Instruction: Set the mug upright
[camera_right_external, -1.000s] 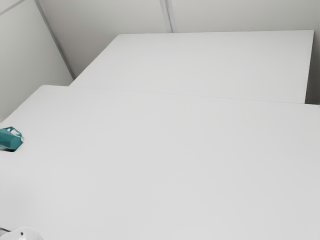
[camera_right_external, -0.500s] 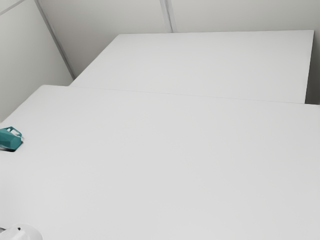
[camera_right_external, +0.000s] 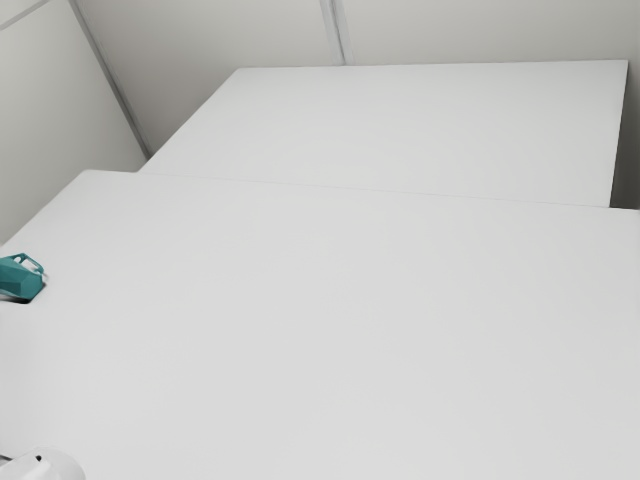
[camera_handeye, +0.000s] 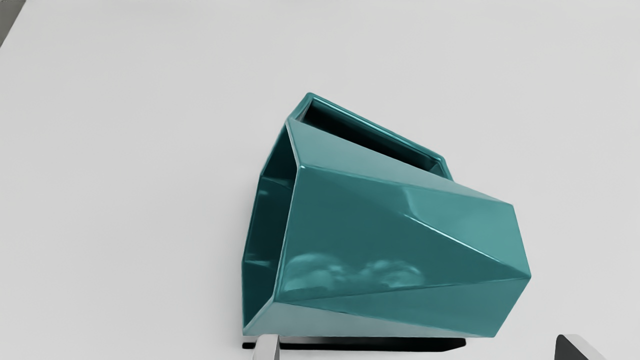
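A teal faceted mug (camera_right_external: 20, 279) lies on its side at the exterior view's left edge, partly cut off, its handle toward the far side. In the wrist view the same mug (camera_handeye: 390, 235) is seen close up, with its dark mouth at one end and its narrower base at the other. My gripper (camera_handeye: 417, 347) is open, its two fingertips wide apart beside the mug's body on the side away from the handle. Nothing is held between them.
A white table (camera_right_external: 330, 330) carries the mug, and a second white surface (camera_right_external: 400, 130) adjoins behind it. A rounded white part (camera_right_external: 45, 466), probably of the arm, shows in the exterior view's lower left corner. Pale walls stand beyond.
The white rounded part at the exterior view's lower left has shifted slightly up and to the left since the first frame. The mug has not moved.
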